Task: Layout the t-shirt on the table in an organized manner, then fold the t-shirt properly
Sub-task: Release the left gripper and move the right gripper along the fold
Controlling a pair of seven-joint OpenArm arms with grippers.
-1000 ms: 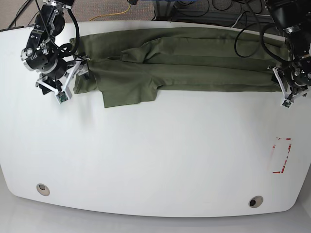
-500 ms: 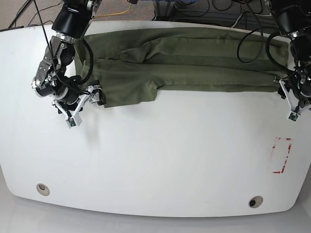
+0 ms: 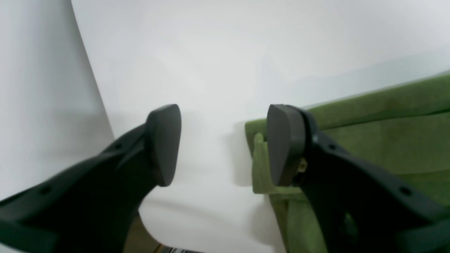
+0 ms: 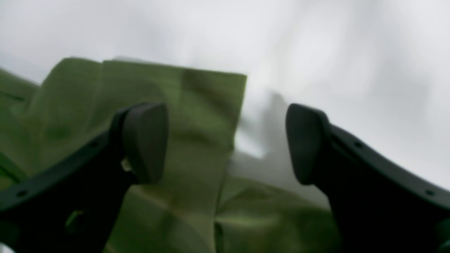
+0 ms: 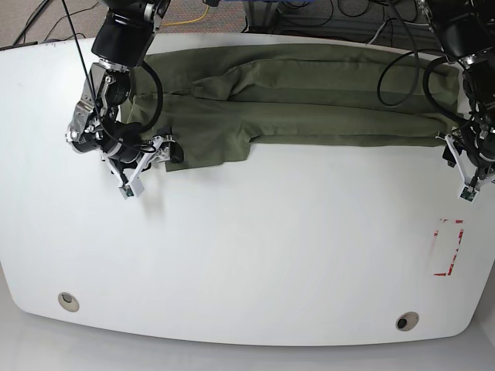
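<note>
The t-shirt [image 3: 369, 140] corner lies beside the gaping left tool [image 3: 225, 144]; untouched.

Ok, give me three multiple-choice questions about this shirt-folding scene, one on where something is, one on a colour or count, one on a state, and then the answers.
1. Where on the table does the t-shirt lie in the base view?
A. Along the far edge
B. In the middle
C. Over the near edge

2. What colour is the tape rectangle near the left arm's side?
A. Blue
B. Red
C. Yellow

3. How do the fingers of the left gripper stand?
A. Shut on the shirt
B. Open, with nothing between them
C. Shut on nothing

Answers:
1. A, the shirt stretches as a long folded band along the table's far side.
2. B, the rectangle's outline is red on the white top.
3. B, the left wrist view shows the fingers apart with bare table in the gap, the shirt's corner beside one of them.
</note>
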